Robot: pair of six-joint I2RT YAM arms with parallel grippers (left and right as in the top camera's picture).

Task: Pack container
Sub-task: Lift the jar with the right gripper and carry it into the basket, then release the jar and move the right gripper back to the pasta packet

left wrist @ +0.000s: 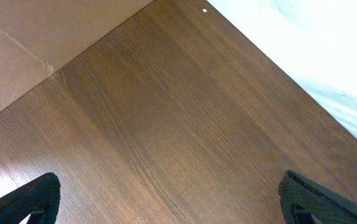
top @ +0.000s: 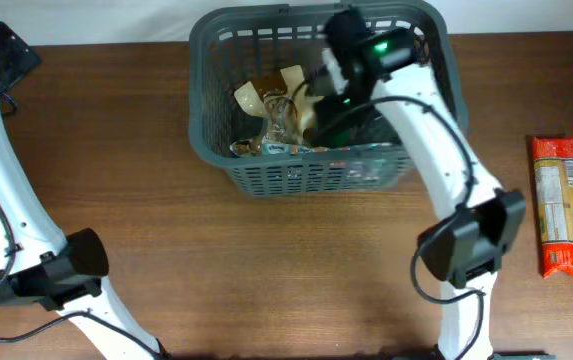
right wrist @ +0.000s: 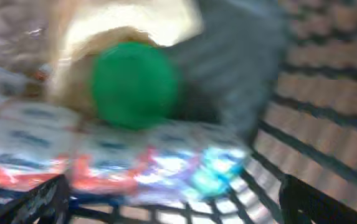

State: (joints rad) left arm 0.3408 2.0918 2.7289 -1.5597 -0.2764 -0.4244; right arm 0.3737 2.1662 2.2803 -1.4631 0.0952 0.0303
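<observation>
Basket (top: 296,176) at the far centre of the desk (top: 266,280), holding packets (top: 276,120). Right gripper (right wrist: 178,205) inside it, jaws apart, holding nothing, above a green cap (right wrist: 134,84). Left gripper (left wrist: 175,202), jaws apart, over the desk's far left.

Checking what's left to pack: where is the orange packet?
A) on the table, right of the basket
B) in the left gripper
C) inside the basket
A: the orange packet lies flat on the table, well apart from the basket, on the right arm's side.
</observation>
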